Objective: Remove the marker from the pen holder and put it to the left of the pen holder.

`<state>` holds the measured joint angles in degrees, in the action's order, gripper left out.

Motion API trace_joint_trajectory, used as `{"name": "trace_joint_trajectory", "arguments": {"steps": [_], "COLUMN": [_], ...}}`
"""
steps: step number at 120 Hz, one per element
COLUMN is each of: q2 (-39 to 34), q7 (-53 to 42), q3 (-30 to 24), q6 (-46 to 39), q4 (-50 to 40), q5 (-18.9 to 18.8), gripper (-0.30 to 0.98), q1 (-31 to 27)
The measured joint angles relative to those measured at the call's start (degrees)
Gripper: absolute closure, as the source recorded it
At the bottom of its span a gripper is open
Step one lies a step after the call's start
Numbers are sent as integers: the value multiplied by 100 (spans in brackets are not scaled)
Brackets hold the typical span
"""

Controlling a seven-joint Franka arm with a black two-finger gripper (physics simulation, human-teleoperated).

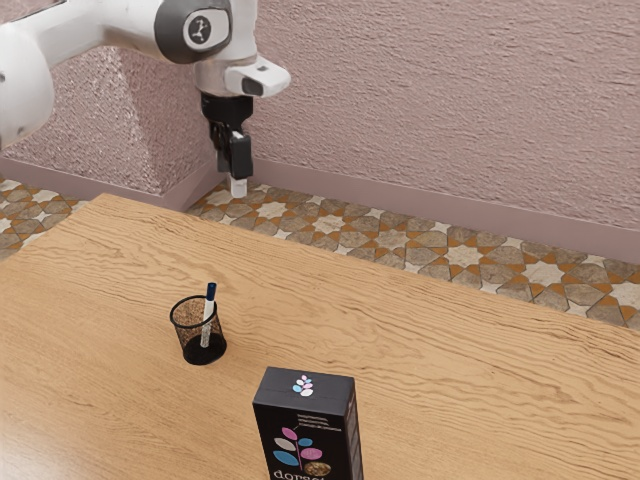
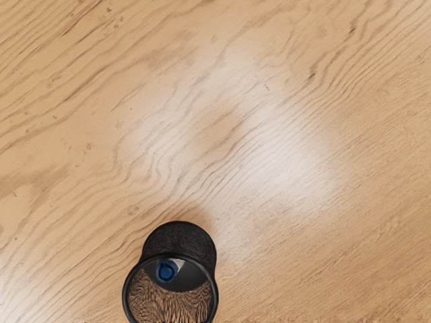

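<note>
Gripper [image 1: 237, 182] hanging above table [image 1: 450, 350]; can't tell its opening. Exterior view showing marker [image 1: 207, 325] leaning in pen holder [image 1: 190, 337], box [image 1: 306, 392] standing nearer, exterior view's right; wrist view showing blue cap [image 2: 166, 272] end-on.

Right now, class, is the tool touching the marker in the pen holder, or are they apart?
Apart. The exterior view shows a clear gap between the tool and the marker, with tabletop visible between them.
</note>
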<state>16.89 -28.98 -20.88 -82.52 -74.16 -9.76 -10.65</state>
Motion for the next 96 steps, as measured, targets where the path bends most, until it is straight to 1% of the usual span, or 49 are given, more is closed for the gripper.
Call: {"name": "trace_joint_trajectory", "arguments": {"steps": [26,46,57,62,66,80,96], "q2": [743,1401,1625,1709,1762,1901,2029], "q7": [-471,-731,-842,-885,-917,-1018,-1111], "q3": [35,95,142,154,206,443,508], "q6": [48,75,81,82,82,73,-107], "q4": [-162,-490,-550,-554,-549,-488,-439], "q5": [-781,-1664,-1912,-1935,-1881,-1514,-1170], "gripper": [0,0,0,0,0,0,1], "q1": [113,233,207,189,180,147,102]}}
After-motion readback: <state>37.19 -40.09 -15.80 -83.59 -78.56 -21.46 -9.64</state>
